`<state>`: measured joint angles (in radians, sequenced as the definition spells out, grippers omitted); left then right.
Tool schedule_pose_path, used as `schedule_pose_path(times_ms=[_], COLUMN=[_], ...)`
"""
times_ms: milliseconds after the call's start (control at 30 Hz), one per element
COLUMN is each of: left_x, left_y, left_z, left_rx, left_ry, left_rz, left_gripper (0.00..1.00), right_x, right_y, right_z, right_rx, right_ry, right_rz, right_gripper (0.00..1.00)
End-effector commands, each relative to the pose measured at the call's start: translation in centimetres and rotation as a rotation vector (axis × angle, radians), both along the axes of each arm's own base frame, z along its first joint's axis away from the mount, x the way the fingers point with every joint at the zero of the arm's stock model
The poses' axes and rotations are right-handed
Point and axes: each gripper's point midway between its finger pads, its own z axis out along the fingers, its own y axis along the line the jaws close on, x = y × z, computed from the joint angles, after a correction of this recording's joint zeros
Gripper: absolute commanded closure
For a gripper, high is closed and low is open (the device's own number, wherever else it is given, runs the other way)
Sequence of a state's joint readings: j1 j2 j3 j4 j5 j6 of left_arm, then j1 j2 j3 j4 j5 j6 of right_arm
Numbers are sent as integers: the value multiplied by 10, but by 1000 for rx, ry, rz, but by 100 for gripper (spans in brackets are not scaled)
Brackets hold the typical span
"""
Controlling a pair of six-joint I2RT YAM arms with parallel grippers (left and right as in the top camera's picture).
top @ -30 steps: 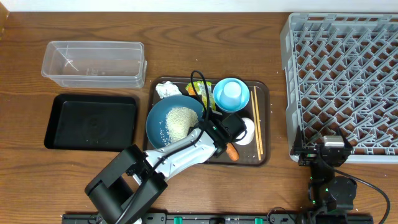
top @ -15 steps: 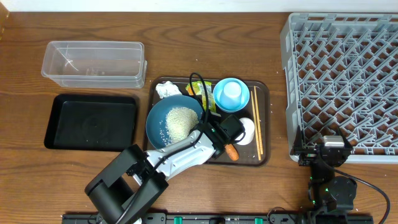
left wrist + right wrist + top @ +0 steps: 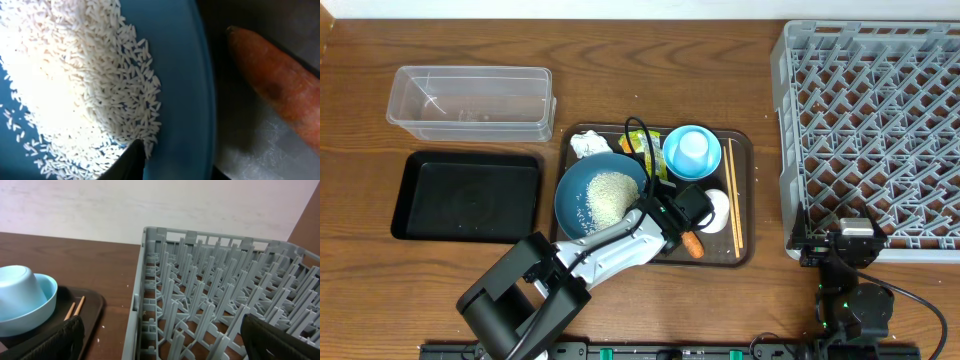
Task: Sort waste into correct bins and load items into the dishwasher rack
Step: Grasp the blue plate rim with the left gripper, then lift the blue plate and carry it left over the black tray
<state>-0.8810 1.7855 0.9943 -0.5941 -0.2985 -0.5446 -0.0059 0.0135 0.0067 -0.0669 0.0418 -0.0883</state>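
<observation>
The dark-blue plate holds a heap of rice on the brown serving tray. My left gripper is closing on the plate's right rim: one finger lies on the rice, the other under the rim. The carrot lies just right of it. A tissue, a wrapper, a light-blue bowl holding a light-blue cup, a whitish cup and chopsticks share the tray. My right gripper is open and empty at the rack's front-left corner.
The clear tub stands at the back left with the black tray in front of it; neither holds waste. The rack fills the right side. In the right wrist view the bowl and chopsticks show at left.
</observation>
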Motion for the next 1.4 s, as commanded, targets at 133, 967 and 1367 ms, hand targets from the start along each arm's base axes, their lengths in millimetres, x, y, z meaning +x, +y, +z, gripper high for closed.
schedule_pose_path(times_ms=[133,967,1367], left_x=[2,15,31], left_y=[5,0,30], left_z=[-1,71,105], left_rx=[38,-59,-12], left_ry=[-8,-163,-234], left_rz=[-16,-75,-105], left_gripper=[81,94,94], right_x=[0,0,0], right_y=[5,5,5], right_z=[-1,-1,-1], right_rx=[-10,-10,-10], right_ry=[5,5,5], right_rz=[18,18,18], right_gripper=[1,1,1])
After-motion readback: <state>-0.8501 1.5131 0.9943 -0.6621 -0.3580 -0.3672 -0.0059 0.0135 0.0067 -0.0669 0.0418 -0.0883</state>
